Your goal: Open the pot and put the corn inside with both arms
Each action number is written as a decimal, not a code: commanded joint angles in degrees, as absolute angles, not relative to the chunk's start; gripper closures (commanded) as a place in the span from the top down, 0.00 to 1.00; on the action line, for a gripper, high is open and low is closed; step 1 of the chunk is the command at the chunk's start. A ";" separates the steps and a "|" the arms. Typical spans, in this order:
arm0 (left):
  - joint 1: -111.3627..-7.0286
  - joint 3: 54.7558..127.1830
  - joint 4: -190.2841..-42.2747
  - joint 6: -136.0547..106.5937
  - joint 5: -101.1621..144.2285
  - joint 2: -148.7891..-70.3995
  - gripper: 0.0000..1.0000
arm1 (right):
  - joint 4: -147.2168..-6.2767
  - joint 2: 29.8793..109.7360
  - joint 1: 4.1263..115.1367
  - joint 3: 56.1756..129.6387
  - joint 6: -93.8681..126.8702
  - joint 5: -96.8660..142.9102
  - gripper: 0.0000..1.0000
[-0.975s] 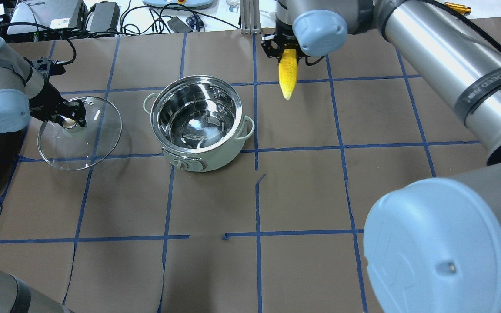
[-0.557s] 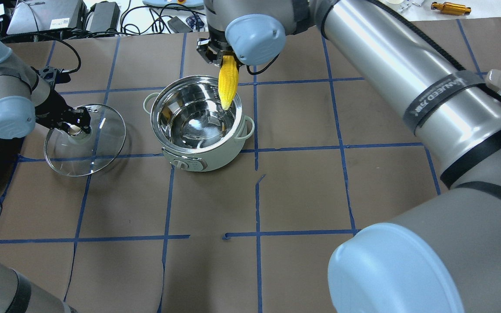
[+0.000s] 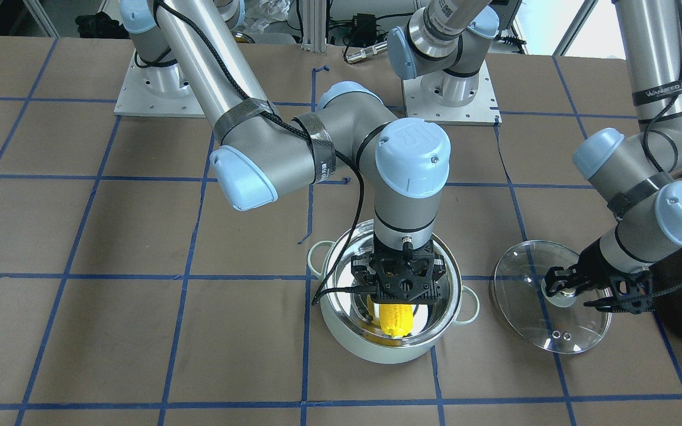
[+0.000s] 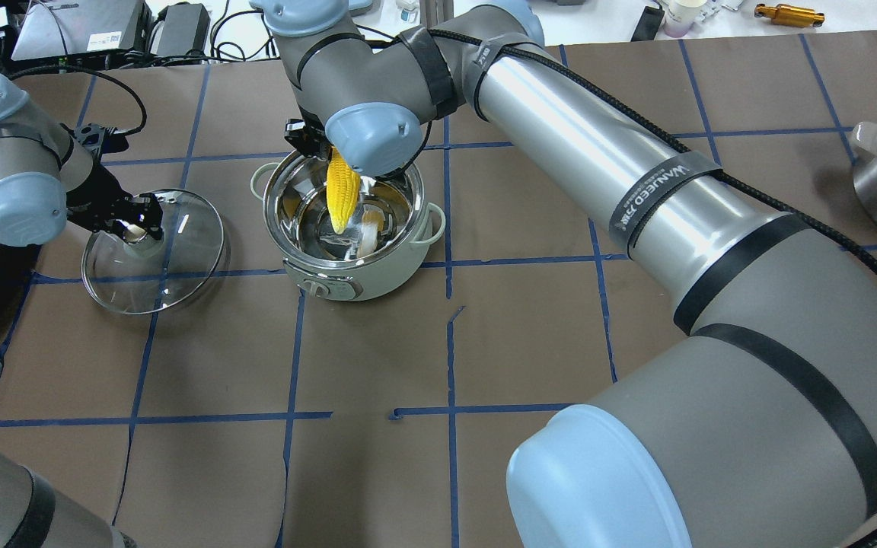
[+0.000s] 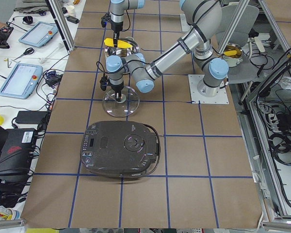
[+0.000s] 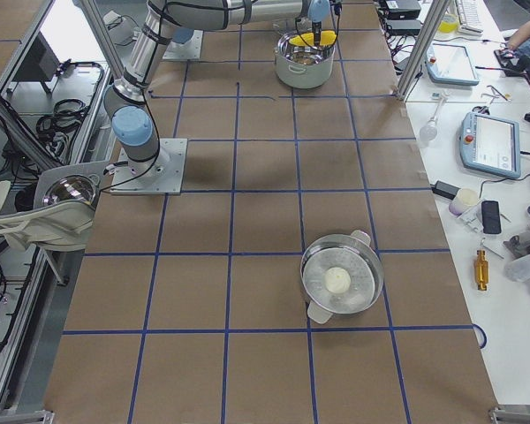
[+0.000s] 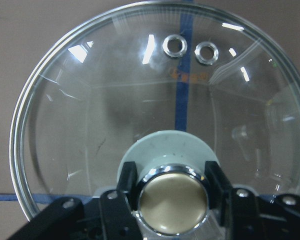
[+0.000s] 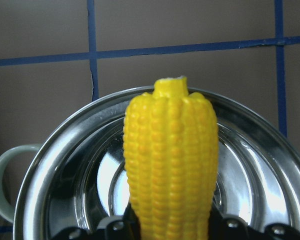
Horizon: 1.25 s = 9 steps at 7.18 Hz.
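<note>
The pale mint pot (image 4: 393,270) stands open, with its steel inside showing. My right gripper (image 3: 398,303) is shut on the middle of the yellow corn (image 4: 339,194). It holds the cob roughly level over the pot. In the right wrist view the corn (image 8: 170,165) stands in front of the pot's rim (image 8: 65,150). My left gripper (image 4: 132,226) is shut on the beige knob (image 7: 172,202) of the glass lid (image 4: 172,262). It holds the lid low and tilted, left of the pot and apart from it.
A black glossy appliance (image 5: 121,148) sits beyond the lid at the table's left end. A second steel pot (image 6: 340,278) with a white round thing inside stands far to the right. Cables and boxes (image 4: 180,30) line the far edge.
My right arm carried the corn leftward from beyond the pot's right to over the pot. My left gripper and the lid shifted slightly right.
</note>
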<state>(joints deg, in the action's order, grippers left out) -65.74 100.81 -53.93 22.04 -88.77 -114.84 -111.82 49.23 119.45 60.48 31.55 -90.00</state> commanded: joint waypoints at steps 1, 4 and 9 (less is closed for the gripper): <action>-65.74 100.90 -54.40 21.97 -88.68 -114.96 0.89 | -111.89 49.39 119.71 60.64 29.98 -90.00 1.00; -68.01 99.59 -56.41 19.61 -88.94 -112.16 1.00 | -111.36 54.03 119.10 63.35 28.05 -90.26 1.00; -85.03 83.89 -79.15 5.46 -89.56 -98.19 1.00 | -97.95 73.52 101.13 76.62 16.48 -90.18 1.00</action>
